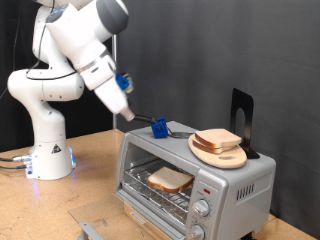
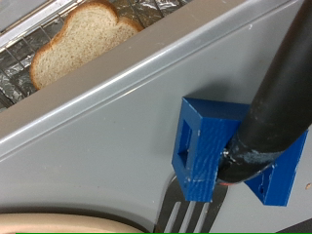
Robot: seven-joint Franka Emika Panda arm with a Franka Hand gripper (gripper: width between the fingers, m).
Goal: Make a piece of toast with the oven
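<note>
Exterior view: left of the oven [image 1: 235, 180] stands the white arm, reaching down so its gripper [image 1: 131, 118] hangs just above the oven's top rear corner. Whether its fingers are open or closed cannot be told. The piece of toast [image 1: 170, 179] lies inside the oven on the rack. A black-handled tool [image 1: 160, 127] with a blue block on it rests on the oven's top, with a round wooden board [image 1: 222, 152] carrying bread slices [image 1: 217, 140] further right.

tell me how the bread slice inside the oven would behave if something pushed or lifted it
The bread slice looks thin and pale, so probably light and soft, likely to bend or dent if pinched. It lies flat on the rack inside the open oven, so a push would more likely slide it than tip it. The tool sits on the oven's top, not touching the bread.
</note>
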